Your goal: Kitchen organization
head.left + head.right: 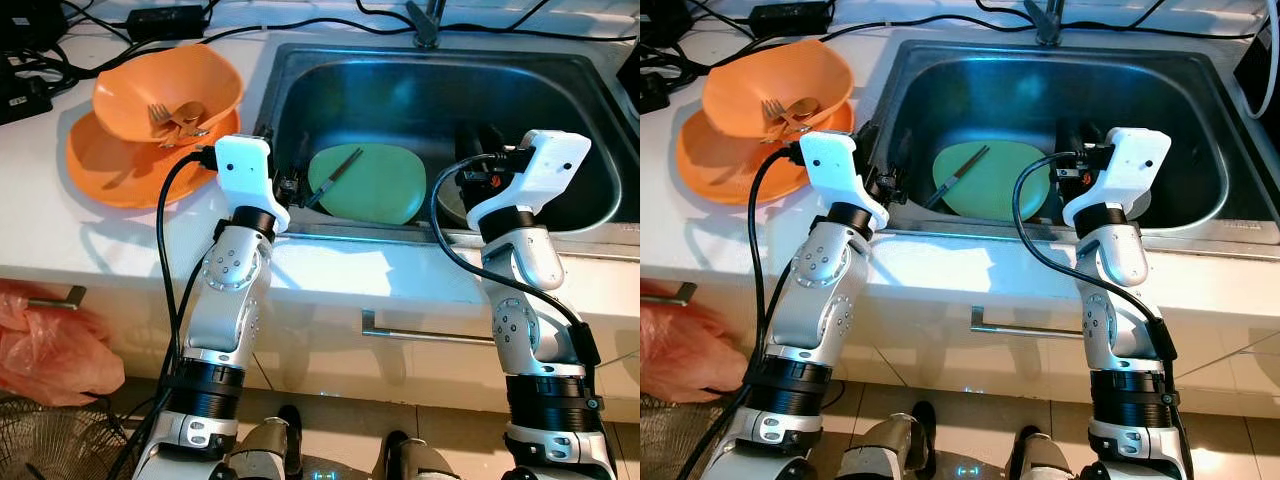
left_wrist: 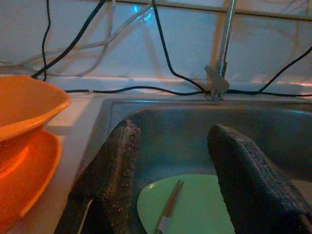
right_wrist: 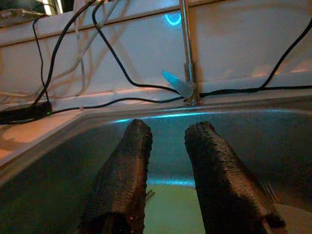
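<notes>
While green plate with chopsticks is lying in sink, left end effector is gaping wide, right end effector narrower, both holding nothing.

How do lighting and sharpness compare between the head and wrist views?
Left eye view: bright and sharp, glare on the white counter. Left wrist view: dim and soft, blue cast over the sink. Right wrist view: darker still, with the near fingers blurred.
</notes>
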Controlling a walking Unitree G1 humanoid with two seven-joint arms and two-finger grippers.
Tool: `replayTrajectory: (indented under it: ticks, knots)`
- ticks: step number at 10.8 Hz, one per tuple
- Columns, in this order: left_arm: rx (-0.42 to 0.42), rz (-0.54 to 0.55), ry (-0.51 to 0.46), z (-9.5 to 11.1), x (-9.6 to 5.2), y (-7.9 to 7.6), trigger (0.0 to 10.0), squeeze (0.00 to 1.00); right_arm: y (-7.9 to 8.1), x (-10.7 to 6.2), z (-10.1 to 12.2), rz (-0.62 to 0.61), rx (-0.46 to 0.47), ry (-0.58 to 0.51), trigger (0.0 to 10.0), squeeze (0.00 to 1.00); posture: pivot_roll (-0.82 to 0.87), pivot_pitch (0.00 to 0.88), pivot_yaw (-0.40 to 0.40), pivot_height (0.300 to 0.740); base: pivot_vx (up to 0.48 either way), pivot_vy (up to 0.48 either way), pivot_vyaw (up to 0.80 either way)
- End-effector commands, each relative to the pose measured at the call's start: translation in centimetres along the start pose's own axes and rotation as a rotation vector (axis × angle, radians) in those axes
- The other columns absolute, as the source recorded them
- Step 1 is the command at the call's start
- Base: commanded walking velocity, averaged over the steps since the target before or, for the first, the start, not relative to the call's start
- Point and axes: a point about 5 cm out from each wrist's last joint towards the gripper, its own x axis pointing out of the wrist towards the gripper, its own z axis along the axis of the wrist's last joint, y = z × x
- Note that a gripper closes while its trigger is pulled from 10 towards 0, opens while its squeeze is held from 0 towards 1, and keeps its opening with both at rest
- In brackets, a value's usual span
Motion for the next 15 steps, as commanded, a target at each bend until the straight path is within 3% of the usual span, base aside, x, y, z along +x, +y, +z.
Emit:
replayTrajectory:
  ticks: [1,3,9,15]
  knots:
    - [-0.004,-0.004,0.005,-0.02,0.17,-0.09,10.0,0.00,-0.15,-0.09,-0.33,-0.010,0.002,0.021,10.0,0.00,0.08,0.227,0.032,0.740,0.000,0.000,0.00]
    - [-0.006,-0.005,0.007,0.00,0.21,-0.11,10.0,0.00,-0.15,-0.13,-0.34,-0.011,0.002,0.022,10.0,0.00,0.08,0.228,0.034,0.740,0.000,0.000,0.00]
    - [-0.001,-0.015,0.014,-0.09,0.14,-0.22,10.0,0.00,-0.24,-0.22,-0.48,-0.017,0.008,0.029,10.0,0.00,0.08,0.230,0.036,0.740,0.000,0.312,0.00]
    - [0.005,-0.025,0.002,0.10,0.16,-0.50,10.0,0.00,-0.26,-0.27,-0.52,-0.023,0.016,0.032,10.0,0.00,0.08,0.224,0.039,0.740,0.000,0.000,0.00]
